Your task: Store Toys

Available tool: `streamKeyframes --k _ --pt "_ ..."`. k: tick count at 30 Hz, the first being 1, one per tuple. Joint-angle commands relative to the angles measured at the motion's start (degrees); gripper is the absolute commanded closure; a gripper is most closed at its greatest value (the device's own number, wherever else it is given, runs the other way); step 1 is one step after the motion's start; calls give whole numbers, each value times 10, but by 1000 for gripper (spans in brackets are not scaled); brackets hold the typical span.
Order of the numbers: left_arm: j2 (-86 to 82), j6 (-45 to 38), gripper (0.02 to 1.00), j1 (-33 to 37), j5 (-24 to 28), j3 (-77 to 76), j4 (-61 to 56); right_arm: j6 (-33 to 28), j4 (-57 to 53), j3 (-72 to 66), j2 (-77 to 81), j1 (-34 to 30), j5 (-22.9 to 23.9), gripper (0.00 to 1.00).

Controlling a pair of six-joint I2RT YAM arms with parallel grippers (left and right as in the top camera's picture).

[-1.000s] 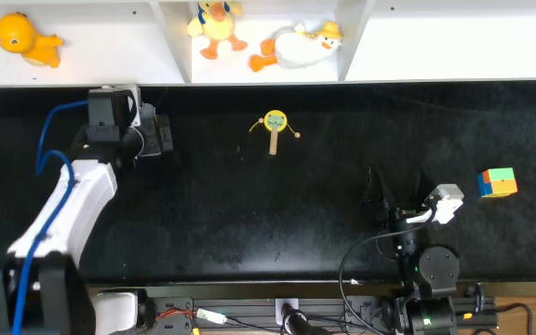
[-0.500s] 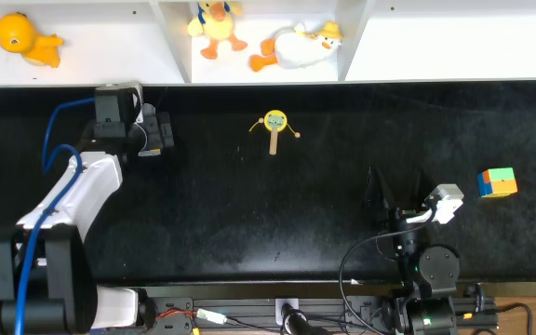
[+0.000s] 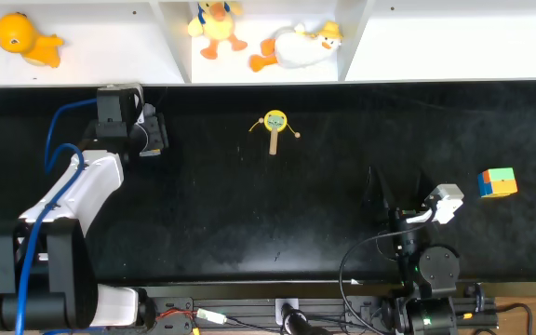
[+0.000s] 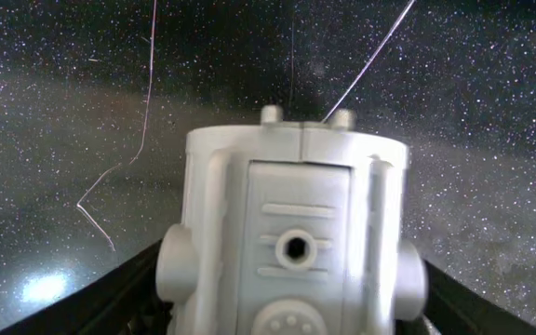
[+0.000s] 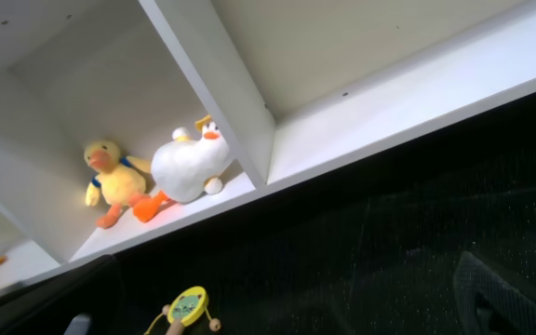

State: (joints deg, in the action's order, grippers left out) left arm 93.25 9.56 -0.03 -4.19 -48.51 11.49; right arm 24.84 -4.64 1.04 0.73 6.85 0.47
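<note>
Grey robot toy [image 4: 291, 251] sits pinched between the left gripper's [image 3: 154, 137] fingers at the black table's [image 3: 277, 214] left, its lower part cut off and hidden under the gripper from above. Rattle [image 3: 274, 124] and colour cube [image 3: 497, 182] lie well apart on the table. Right gripper [image 3: 395, 186] stands spread, empty.

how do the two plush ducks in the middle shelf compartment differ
The yellow duck is yellow-bodied, the white duck white-bodied. The yellow duck sits upright; the white duck lies tipped over, feet toward the yellow duck, and looks bulkier. Both have orange feet and sit in the middle compartment.
</note>
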Motion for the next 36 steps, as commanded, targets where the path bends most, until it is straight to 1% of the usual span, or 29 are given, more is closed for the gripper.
streamKeyframes --k 1,7,13,17,20,29,35,36 --pt "2 13 367 0 -8 5 -2 2 2 -8 -5 3 6 5" --pt "2 13 474 0 3 4 -9 2 2 -8 -5 3 6 5" --pt "1 13 623 0 13 1 -6 2 2 -8 -5 3 6 5" --pt "-9 12 634 0 17 -11 5 2 2 -8 -5 3 6 7" --pt "-22 12 667 0 15 -25 24 2 2 -8 -5 3 6 7" --pt "-96 10 671 0 9 -53 67 2 2 -8 -5 3 6 5" --pt "-145 8 671 0 -32 -56 45 2 2 -8 -5 3 6 7" --pt "-145 0 671 0 -32 -56 33 2 2 -8 -5 3 6 7"
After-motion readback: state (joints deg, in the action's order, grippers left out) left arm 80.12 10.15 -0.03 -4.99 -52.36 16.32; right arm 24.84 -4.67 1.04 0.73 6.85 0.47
